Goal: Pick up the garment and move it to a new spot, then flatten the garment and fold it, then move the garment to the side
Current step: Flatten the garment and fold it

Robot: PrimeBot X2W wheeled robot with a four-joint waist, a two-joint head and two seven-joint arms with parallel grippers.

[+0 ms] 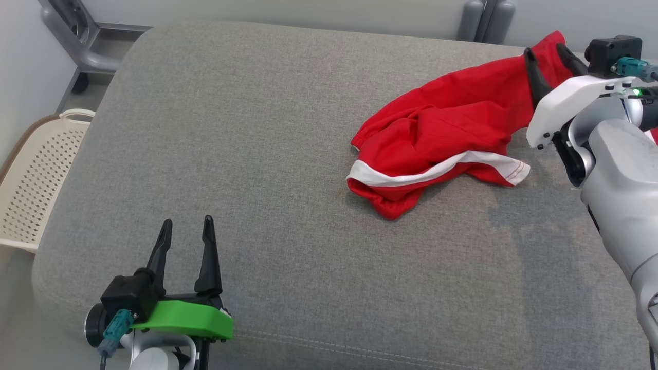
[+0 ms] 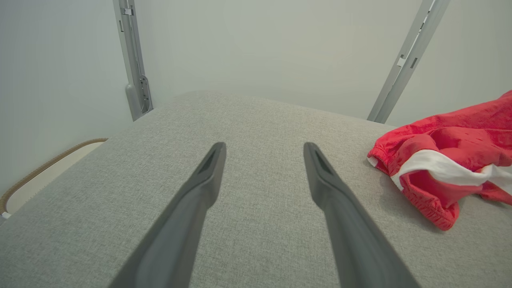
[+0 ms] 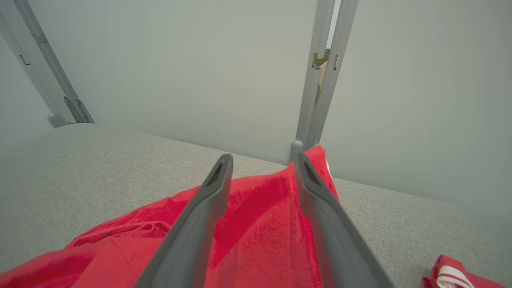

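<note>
The garment (image 1: 447,128) is red with a white stripe and lies crumpled on the right half of the grey cushioned surface (image 1: 257,154). One corner of it stretches toward the far right edge. My right gripper (image 1: 547,51) stands at that corner with its fingers apart, and red cloth (image 3: 260,224) lies between and under them. My left gripper (image 1: 187,223) hovers open over the near left of the surface with nothing between its fingers, well left of the garment (image 2: 440,152). In its own wrist view the left gripper (image 2: 264,148) points across bare cushion; the right gripper (image 3: 264,160) points at the back edge.
A cream perforated basket (image 1: 36,169) stands off the surface's left edge. A grey metal frame (image 1: 87,41) is at the far left corner and grey posts (image 1: 486,20) rise behind the back edge. A small red and white piece (image 3: 452,276) shows at the right wrist view's lower right.
</note>
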